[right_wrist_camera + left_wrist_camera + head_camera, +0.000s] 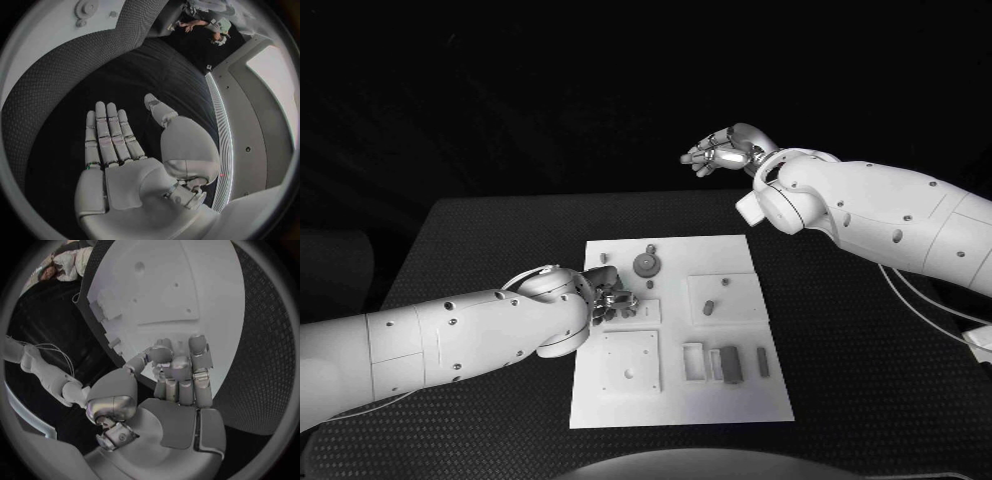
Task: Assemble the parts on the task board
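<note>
The white task board [678,400] lies in the middle of the black table. On it are a round gear-like part [648,264], a small part [708,308] on a raised square, and several grey bars [728,362] near the front. My left hand [606,296] hovers at the board's left edge with its fingers curled in. In the left wrist view the left hand [178,377] has its thumb against the curled fingers over the board [181,295], and no part shows between them. My right hand [726,152] is raised beyond the table's far edge; the right hand [115,150] is flat and holds nothing.
A square plate [630,367] with a small hole sits at the board's front left. Black table [877,380] surrounds the board on every side. A cable [927,300] runs along the right side of the table.
</note>
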Available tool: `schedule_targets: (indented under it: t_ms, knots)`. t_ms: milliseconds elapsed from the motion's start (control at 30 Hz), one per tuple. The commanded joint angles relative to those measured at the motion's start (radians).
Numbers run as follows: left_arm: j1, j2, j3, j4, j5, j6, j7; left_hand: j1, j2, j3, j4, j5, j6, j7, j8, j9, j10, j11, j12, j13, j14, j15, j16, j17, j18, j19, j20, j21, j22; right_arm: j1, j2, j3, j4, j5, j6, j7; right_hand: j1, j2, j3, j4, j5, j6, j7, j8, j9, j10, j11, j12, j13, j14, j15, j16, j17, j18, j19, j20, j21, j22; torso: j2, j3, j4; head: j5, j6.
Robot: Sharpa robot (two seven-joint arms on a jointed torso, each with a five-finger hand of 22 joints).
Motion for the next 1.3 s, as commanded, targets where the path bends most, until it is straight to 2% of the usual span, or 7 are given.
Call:
schedule_targets:
  t_ms: [33,500,1167,1300]
  knots:
    - [-0.011,0.005,-0.007,0.004,-0.023,0.046,-0.014,0.032,0.041,0.008,0.001,0.004,0.178,-0.069,-0.004,-0.001,-0.017,-0.015,0.007,-0.001,-0.053,-0.043,0.006,-0.001,-0.003,0.011,-0.019,-0.005,0.019,-0.001,0.000,0.000,0.000,0.000,0.014,0.005,-0.007,-0.003,0.000,0.007,0.000,-0.001,0.029,0.005,-0.001,0.006,0.002,-0.005,-0.002,-0.005,0.004,-0.004,0.002,-0.009,-0.007,0.002,-0.007,0.001,0.000,0.0005,-0.0006,0.001,-0.001]
    - [-0.014,0.005,-0.007,0.005,-0.068,0.037,-0.019,0.030,0.046,0.014,0.000,0.005,0.180,-0.070,-0.003,-0.001,-0.017,-0.015,0.008,-0.001,-0.051,-0.042,0.008,-0.002,-0.004,0.013,-0.019,-0.003,0.019,-0.002,0.001,0.000,0.000,0.000,0.014,0.006,-0.007,-0.003,0.000,0.008,0.000,-0.001,0.029,0.005,-0.002,0.006,0.002,-0.004,-0.003,-0.006,0.004,-0.005,0.003,-0.009,-0.007,0.002,-0.008,0.003,-0.001,0.0004,-0.0009,0.003,0.000]
    - [-0.017,0.004,-0.007,0.010,-0.061,0.060,-0.021,0.025,0.052,0.017,-0.001,0.003,0.181,-0.070,-0.003,-0.001,-0.017,-0.015,0.011,-0.002,-0.049,-0.041,0.010,-0.004,-0.004,0.015,-0.018,-0.002,0.020,-0.002,0.000,-0.001,0.000,0.000,0.015,0.005,-0.007,-0.003,0.000,0.009,0.000,-0.001,0.029,0.006,-0.002,0.006,0.002,-0.004,-0.004,-0.006,0.005,-0.007,0.005,-0.009,-0.007,0.002,-0.009,0.004,0.000,-0.0005,0.0001,0.006,-0.001]
    - [-0.018,0.006,-0.007,0.011,-0.048,0.071,-0.020,0.015,0.045,0.019,-0.001,-0.021,0.180,-0.070,-0.005,-0.002,-0.019,-0.015,0.013,-0.002,-0.050,-0.040,0.010,-0.007,-0.004,0.015,-0.017,-0.002,0.019,-0.002,0.000,-0.001,0.000,0.001,0.016,0.005,-0.007,-0.003,0.000,0.009,0.000,-0.001,0.029,0.006,-0.002,0.006,0.002,-0.004,-0.005,-0.006,0.005,-0.007,0.006,-0.009,-0.007,0.002,-0.009,0.005,0.000,-0.0005,-0.0004,0.006,-0.001]
